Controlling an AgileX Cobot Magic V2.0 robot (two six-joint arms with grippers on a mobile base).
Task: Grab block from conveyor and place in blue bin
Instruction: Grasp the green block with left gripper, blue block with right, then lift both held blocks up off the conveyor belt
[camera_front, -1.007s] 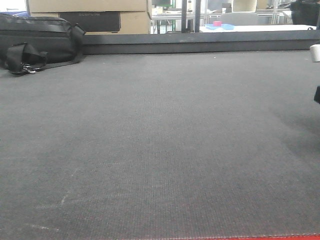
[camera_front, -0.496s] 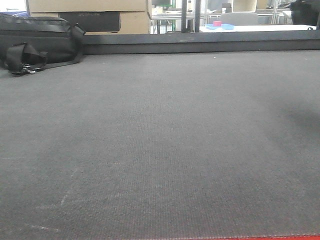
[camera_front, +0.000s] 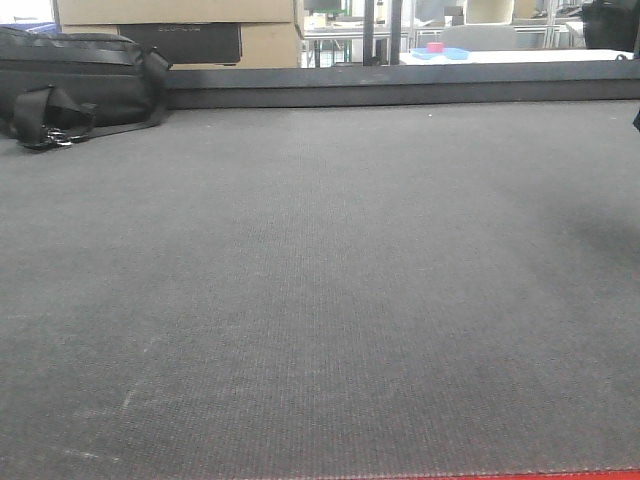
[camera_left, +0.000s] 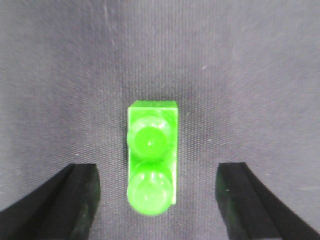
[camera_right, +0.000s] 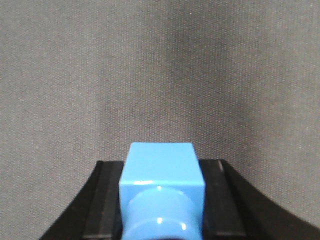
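A bright green block (camera_left: 151, 157) with two round studs lies flat on the grey conveyor belt (camera_left: 240, 75). My left gripper (camera_left: 157, 175) hangs above it, open, with one black finger (camera_left: 75, 200) on each side and a clear gap to the block. In the right wrist view my right gripper (camera_right: 162, 167) is shut on a blue block (camera_right: 162, 182), held above the belt (camera_right: 160, 75). Neither block shows in the front view, where only a dark sliver (camera_front: 636, 120) sits at the right edge. The blue bin is out of view.
The wide grey belt (camera_front: 320, 280) ends at a dark rail (camera_front: 400, 85) at the back. A black bag (camera_front: 70, 80) lies at the back left, in front of cardboard boxes (camera_front: 180, 25). A red edge (camera_front: 500, 475) runs along the front.
In the front view a white and dark part at the right edge slid out of sight. Now only a dark sliver shows there, higher up.
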